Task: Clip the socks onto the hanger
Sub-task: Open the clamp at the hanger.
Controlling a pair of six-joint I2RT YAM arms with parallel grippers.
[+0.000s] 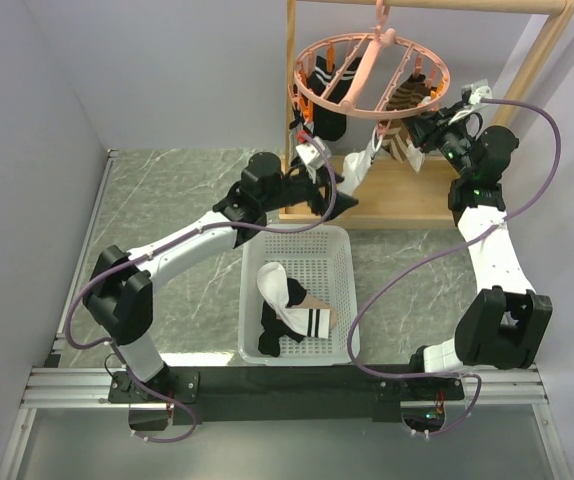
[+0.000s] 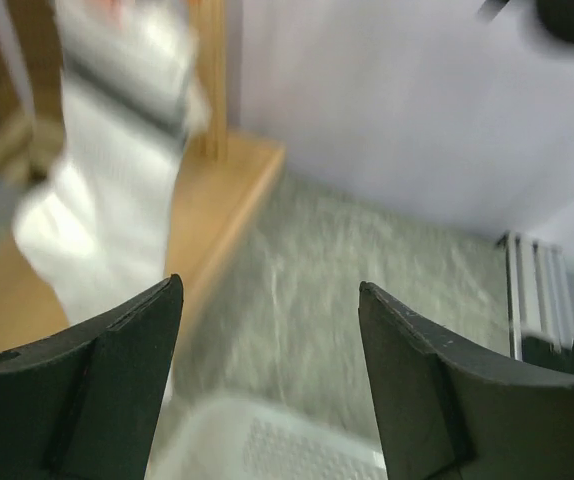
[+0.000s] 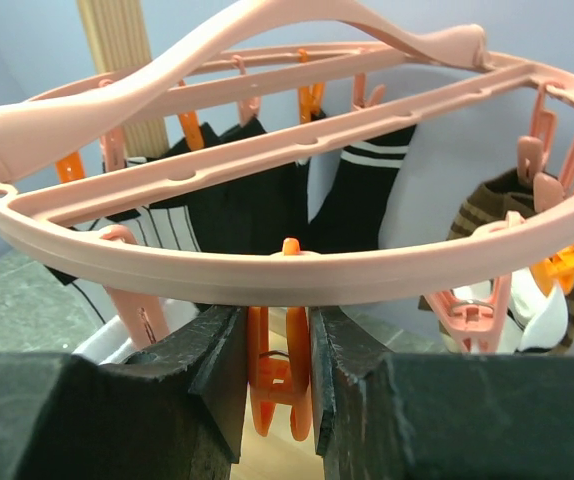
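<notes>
Right wrist view: our right gripper (image 3: 277, 350) pinches a small orange plastic clip (image 3: 279, 400) on the round pink plastic hanger (image 3: 267, 272), likely opening it for another sock, while the white striped sock (image 2: 107, 200) already hangs from a pink clip beside our wide-open left gripper (image 2: 269, 292).

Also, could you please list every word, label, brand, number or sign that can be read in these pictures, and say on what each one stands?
There is no readable text.
The hanger and its orange clip: plain plastic, no marking.
The socks: stripes only, no letters.
The basket: no label visible.
The left wrist view is blurred; nothing legible there.
</notes>
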